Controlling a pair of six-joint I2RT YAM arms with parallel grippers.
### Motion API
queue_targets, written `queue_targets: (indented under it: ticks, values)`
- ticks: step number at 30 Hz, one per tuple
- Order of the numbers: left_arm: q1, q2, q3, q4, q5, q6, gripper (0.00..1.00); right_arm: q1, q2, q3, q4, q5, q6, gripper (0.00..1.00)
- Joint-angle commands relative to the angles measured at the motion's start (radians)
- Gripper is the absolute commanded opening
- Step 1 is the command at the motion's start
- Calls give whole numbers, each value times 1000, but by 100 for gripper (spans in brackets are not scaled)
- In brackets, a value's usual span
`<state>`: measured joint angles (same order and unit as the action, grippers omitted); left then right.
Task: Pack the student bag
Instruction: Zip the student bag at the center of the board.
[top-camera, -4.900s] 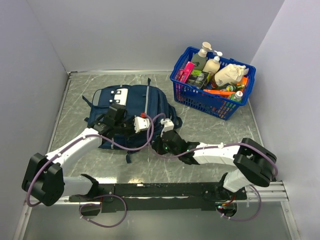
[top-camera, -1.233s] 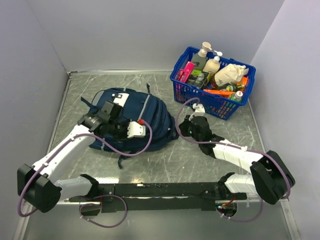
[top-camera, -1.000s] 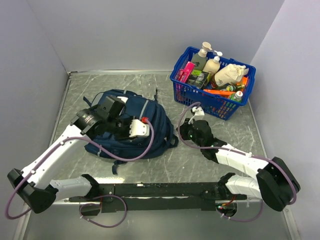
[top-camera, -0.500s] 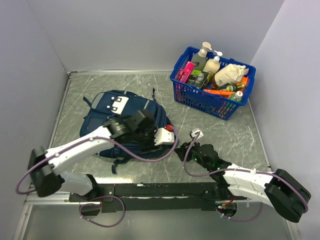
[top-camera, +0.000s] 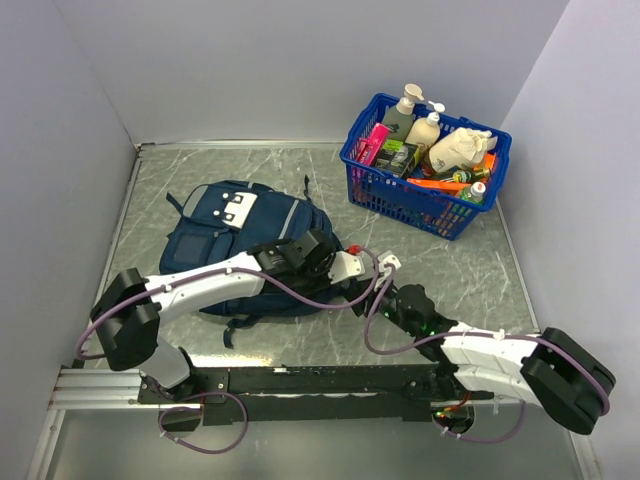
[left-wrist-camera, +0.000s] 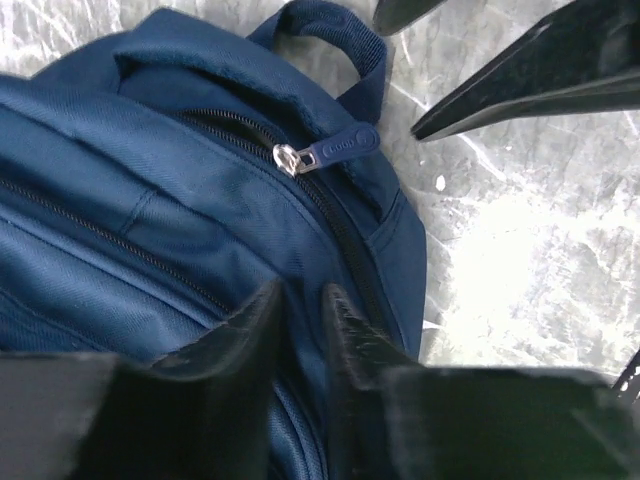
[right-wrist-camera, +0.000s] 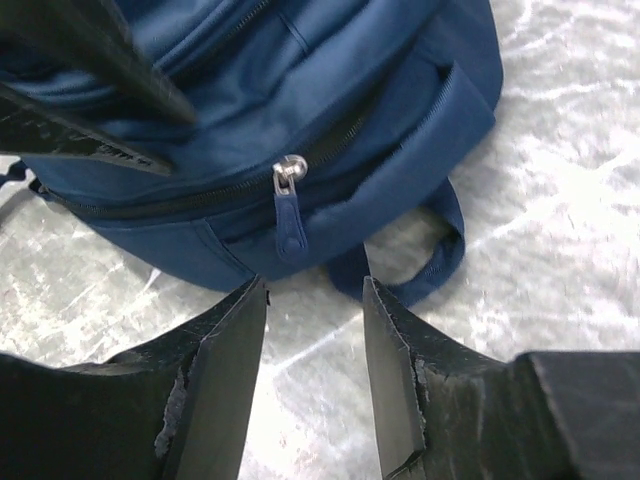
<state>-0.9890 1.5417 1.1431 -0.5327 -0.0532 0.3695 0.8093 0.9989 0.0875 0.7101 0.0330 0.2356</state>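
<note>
The student bag (top-camera: 235, 232) lies flat on the table, a navy backpack with a white patch. My left gripper (top-camera: 325, 272) presses down on the bag's right end. In the left wrist view its jaws (left-wrist-camera: 302, 298) stand a narrow gap apart with blue fabric between them, and a real pinch cannot be made out. A zip pull (left-wrist-camera: 325, 152) lies on the main zip just beyond. My right gripper (top-camera: 374, 292) sits low at the bag's right edge. Its jaws are open and hold nothing (right-wrist-camera: 315, 288). The zip pull (right-wrist-camera: 290, 215) hangs just past its fingertips, beside the carry handle (right-wrist-camera: 430, 260).
A blue plastic basket (top-camera: 400, 195) filled with bottles and packets stands at the back right. Grey walls close in the table on the left, back and right. The two grippers are close together, each one's fingers showing in the other's wrist view.
My left gripper has moved from the bag's upper part to its right end and its jaws have opened slightly. The right gripper has opened and moved to the right. The bag has settled flat.
</note>
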Motion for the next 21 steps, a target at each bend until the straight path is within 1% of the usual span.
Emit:
queue_targets:
  ticks: [1, 2, 3, 5, 9, 11, 13, 14, 17, 18, 21]
  values:
    - [38, -66, -52, 17, -42, -52, 19, 5, 53, 72, 64, -30, -62, 52]
    - [45, -78, -65, 10, -25, -52, 11, 5, 66, 77, 84, -30, -61, 52]
    - [52, -94, -77, 4, 7, -46, 1, 5, 92, 78, 97, -28, -71, 53]
    - [69, -143, -111, -15, 85, -41, 1, 7, 128, 81, 153, -65, -85, 54]
    - [73, -215, -157, -58, 182, -27, 1, 16, 226, 86, 259, -136, -114, 55]
    - [76, -262, -184, -59, 191, -14, 1, 25, 236, 86, 285, -154, -110, 55]
    - [79, -305, -210, -55, 191, -6, 1, 68, 239, 87, 313, -176, -104, 55]
    - [81, -321, -218, -58, 202, 6, 1, 109, 233, 89, 310, -173, -102, 54]
    - [81, -353, -232, -59, 200, 5, 1, 187, 198, 90, 290, -92, -104, 53]
    - [82, -359, -236, -58, 200, 3, 1, 232, 192, 92, 287, -50, -105, 53]
    - [81, -370, -240, -41, 197, -4, 1, 290, 205, 118, 270, 11, -101, 52]
